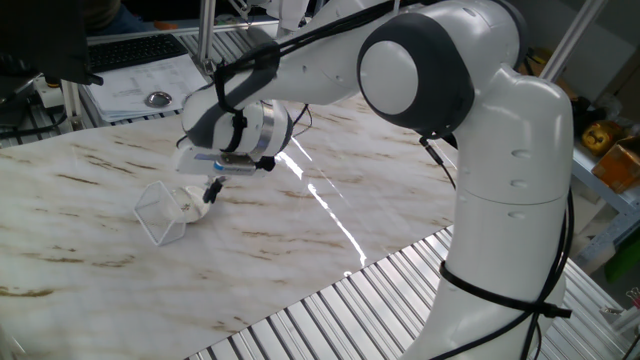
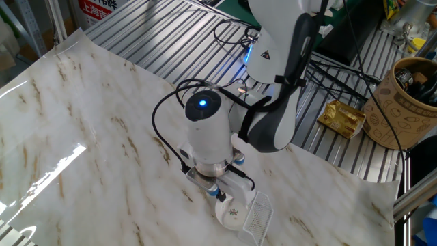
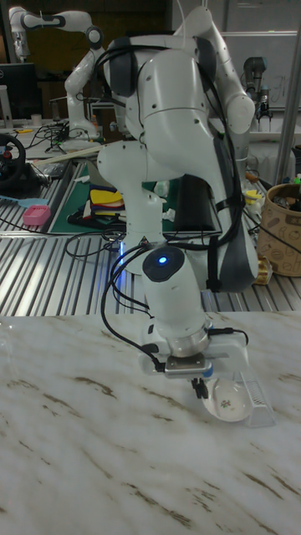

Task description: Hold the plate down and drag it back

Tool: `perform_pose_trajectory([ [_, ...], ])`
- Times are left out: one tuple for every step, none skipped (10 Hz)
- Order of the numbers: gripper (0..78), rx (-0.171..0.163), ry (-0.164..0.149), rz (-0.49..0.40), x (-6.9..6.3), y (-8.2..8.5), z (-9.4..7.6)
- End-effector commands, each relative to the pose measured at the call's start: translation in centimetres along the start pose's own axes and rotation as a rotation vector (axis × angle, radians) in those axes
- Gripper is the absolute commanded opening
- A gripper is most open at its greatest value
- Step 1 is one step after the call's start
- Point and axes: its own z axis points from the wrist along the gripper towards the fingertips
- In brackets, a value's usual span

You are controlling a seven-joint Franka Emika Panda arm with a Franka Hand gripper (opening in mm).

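Observation:
The plate [image 1: 191, 205] is a small white dish lying on the marble tabletop, half out of the clear box [image 1: 158, 214]. In the other fixed view the plate [image 2: 231, 214] shows a speckled centre, with the box [image 2: 259, 219] beside it. My gripper [image 1: 211, 190] points down, fingers together, its tip pressing on the plate's near rim. The tall fixed view shows the gripper [image 3: 201, 389] touching the left edge of the plate [image 3: 231, 402], the box [image 3: 257, 403] to its right. Nothing is clamped between the fingers.
A shiny metal disc [image 1: 157, 98] lies on papers at the back left. A brown patterned cup [image 2: 408, 102] and a gold packet [image 2: 343, 117] stand off the marble sheet on ribbed metal. Cables [image 2: 235, 34] run behind the arm's base.

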Motion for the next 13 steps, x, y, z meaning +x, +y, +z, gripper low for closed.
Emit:
perform_pose_trajectory([
  [1.2, 0.064, -0.019, -0.054, -0.8, -1.2, -0.5],
  [1.2, 0.094, -0.022, -0.069, -0.9, -1.4, -0.5],
  [1.2, 0.100, -0.023, -0.075, -1.0, -1.6, -0.4],
  [1.2, 0.111, -0.023, -0.082, -1.0, -1.6, -0.4],
  [1.2, 0.139, -0.025, -0.092, -1.1, -1.7, -0.4],
  [1.2, 0.136, -0.024, -0.098, -1.2, -2.0, -0.3],
  [1.2, 0.138, -0.024, -0.105, -1.3, -2.2, -0.3],
  [1.2, 0.142, -0.024, -0.113, -1.5, -2.6, -0.4],
  [1.2, 0.151, -0.024, -0.125, -1.6, -3.0, -0.5],
  [1.2, 0.161, -0.023, -0.135, -1.8, -3.5, -0.7],
  [1.2, 0.191, -0.024, -0.145, -1.8, -3.9, -0.8],
  [1.2, 0.221, -0.026, -0.153, -1.9, -4.1, -1.0],
  [1.2, 0.221, -0.026, -0.153, -1.9, -4.1, -1.0],
])
